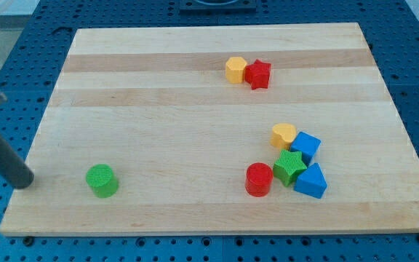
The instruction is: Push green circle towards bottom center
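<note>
My tip (25, 181), a bare rod with no claw, stands left of the green circle (102, 180), apart. Advise a level rightward push through the circle's centre, stopping well left of the red circle (259, 179).

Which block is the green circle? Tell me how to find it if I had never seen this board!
Start at the wooden board and look to its bottom corner on the view's left. The green circle sits there alone, just to the right of my tip, not touching it. The only other green block, the green star, is pointy and packed among other blocks on the view's right.
</note>
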### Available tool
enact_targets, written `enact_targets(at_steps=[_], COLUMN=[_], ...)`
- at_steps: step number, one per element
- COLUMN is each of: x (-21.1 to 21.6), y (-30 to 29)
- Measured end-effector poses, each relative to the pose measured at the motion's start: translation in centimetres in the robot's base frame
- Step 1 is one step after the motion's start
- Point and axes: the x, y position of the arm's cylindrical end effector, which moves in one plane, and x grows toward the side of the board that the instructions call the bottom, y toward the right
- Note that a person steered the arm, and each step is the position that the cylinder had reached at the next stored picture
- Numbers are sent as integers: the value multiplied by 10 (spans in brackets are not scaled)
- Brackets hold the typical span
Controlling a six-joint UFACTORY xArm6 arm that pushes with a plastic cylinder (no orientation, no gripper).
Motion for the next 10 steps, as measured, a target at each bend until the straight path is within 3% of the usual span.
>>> enact_targets(at_steps=[2, 5, 8, 10], x=[-1, -6, -3, 10], y=[1, 79, 227, 213])
